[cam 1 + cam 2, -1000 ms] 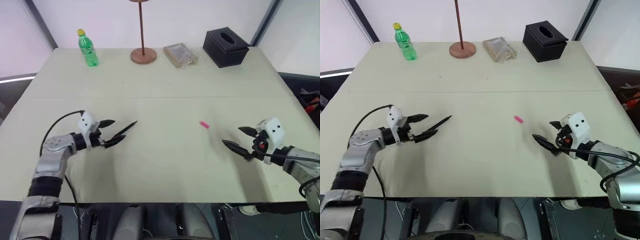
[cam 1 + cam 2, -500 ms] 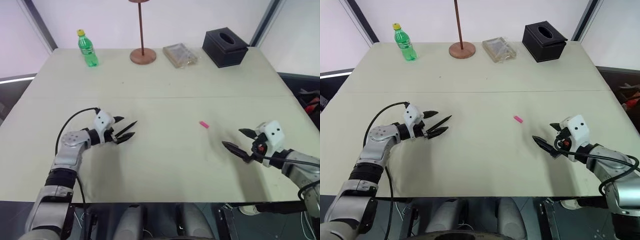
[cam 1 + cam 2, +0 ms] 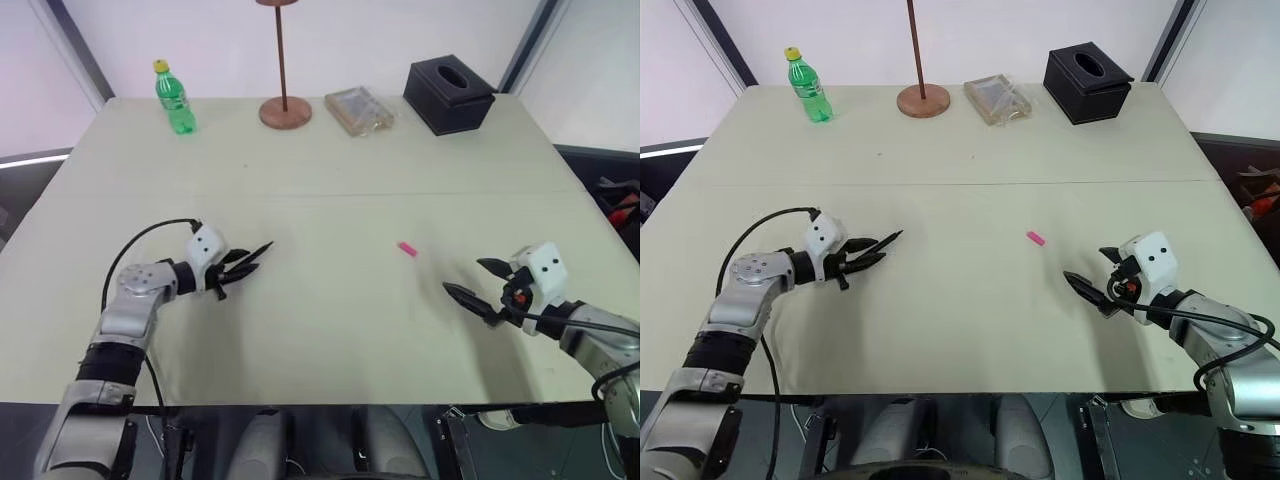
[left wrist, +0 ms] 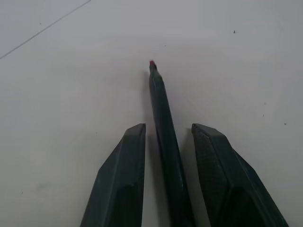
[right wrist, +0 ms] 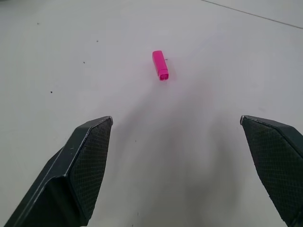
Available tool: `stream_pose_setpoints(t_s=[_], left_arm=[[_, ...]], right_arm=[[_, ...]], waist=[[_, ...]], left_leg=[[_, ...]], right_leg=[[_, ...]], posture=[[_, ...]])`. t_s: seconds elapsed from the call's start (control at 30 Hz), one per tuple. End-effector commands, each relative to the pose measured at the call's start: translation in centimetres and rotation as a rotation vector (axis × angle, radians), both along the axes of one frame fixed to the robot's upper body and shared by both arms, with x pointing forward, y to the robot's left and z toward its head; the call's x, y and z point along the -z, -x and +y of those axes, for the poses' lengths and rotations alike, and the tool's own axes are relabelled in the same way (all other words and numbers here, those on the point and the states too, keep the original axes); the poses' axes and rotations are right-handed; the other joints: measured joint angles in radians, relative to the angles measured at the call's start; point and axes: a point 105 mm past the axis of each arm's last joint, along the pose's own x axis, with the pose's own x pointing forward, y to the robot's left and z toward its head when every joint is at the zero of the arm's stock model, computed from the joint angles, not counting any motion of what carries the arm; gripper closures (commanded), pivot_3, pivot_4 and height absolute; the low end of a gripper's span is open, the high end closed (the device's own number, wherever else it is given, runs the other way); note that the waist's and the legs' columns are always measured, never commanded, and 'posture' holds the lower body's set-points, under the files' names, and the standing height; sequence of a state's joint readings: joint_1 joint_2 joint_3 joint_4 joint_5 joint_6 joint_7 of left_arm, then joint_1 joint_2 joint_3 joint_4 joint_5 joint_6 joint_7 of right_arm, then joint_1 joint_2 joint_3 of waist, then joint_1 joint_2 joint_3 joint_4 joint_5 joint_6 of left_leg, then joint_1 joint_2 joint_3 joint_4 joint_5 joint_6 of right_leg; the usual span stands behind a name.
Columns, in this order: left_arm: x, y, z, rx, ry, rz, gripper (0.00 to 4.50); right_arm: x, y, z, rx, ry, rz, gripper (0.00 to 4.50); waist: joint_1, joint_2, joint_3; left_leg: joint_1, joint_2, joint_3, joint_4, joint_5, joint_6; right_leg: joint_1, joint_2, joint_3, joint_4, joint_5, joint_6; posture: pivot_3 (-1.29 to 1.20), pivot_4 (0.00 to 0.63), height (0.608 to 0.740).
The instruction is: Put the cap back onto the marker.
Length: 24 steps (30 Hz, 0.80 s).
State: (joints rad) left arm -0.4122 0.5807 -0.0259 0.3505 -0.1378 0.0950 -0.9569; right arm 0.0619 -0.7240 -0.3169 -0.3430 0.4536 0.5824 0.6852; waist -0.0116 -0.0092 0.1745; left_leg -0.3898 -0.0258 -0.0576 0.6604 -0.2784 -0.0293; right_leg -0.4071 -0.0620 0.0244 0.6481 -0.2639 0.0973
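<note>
Marker (image 4: 163, 127): black, pink-tipped, lying on bench (image 3: 320, 150) at left, between narrowed fingers of left pincer (image 4: 168, 135). Cap (image 5: 160, 65): pink, centre-right, ahead of wide-apart right pincer (image 5: 177, 137).

Office or lab-like room: large pale desk (image 3: 970, 140), white partition walls with dark frames, black tissue box (image 3: 1087, 83), green drink bottle (image 3: 809, 86), wooden stand (image 3: 923, 95).

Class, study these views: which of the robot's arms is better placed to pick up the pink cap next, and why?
The right. Its end effector stands open and empty, aimed at the cap lying loose on the table ahead. The left end effector already has the marker between its fingers.
</note>
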Motion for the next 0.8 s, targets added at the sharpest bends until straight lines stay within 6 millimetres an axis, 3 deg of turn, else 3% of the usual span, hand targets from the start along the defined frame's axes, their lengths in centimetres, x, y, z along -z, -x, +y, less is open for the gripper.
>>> stream_pose_setpoints(t_s=[0.03, 0.37, 0.47, 0.53, 0.8], left_arm=[[-0.1, 0.1, 0.5, -0.012, -0.055, 0.018, 2.89], [-0.1, -1.0, -0.2, -0.019, -0.111, 0.050, 2.89], [-0.3, -1.2, -0.2, -0.021, -0.117, 0.047, 3.61], [-0.3, -1.1, -0.2, -0.018, -0.118, 0.048, 4.45], [-0.4, -1.2, 0.2, -0.025, -0.114, 0.043, 4.45]], right_arm=[[-1.1, -0.2, 0.3, -0.010, 0.002, -0.055, 0.00], [-0.8, -0.2, 0.6, 0.003, -0.009, -0.061, 0.00], [-0.8, -0.2, 0.5, 0.009, -0.011, -0.064, 0.00], [-0.8, -0.1, 0.5, 0.011, -0.012, -0.064, 0.00], [-0.8, -0.1, 0.5, 0.015, -0.013, -0.066, 0.00]], waist=[[0.000, 0.000, 0.000], [0.003, 0.000, 0.000], [0.002, 0.000, 0.000], [0.001, 0.000, 0.000], [0.001, 0.000, 0.000]], left_leg=[[0.000, 0.000, 0.000, 0.000, 0.000, 0.000], [0.000, 0.000, -0.001, 0.002, 0.000, 0.000], [0.000, 0.000, -0.001, 0.002, 0.000, 0.000], [0.000, 0.000, -0.001, 0.002, 0.000, 0.000], [0.001, 0.000, -0.001, 0.002, 0.000, 0.000]], right_leg=[[0.000, 0.000, 0.000, 0.000, 0.000, 0.000], [0.001, 0.000, 0.000, 0.001, 0.000, 0.000], [0.002, 0.000, 0.000, 0.001, 0.000, 0.000], [0.002, 0.000, 0.000, 0.001, 0.000, 0.000], [0.002, 0.000, 0.000, 0.001, 0.000, 0.000]], posture=[[0.00, 0.150, 0.740], [0.00, 0.150, 0.740], [0.00, 0.150, 0.740], [0.00, 0.150, 0.740], [0.00, 0.150, 0.740]])
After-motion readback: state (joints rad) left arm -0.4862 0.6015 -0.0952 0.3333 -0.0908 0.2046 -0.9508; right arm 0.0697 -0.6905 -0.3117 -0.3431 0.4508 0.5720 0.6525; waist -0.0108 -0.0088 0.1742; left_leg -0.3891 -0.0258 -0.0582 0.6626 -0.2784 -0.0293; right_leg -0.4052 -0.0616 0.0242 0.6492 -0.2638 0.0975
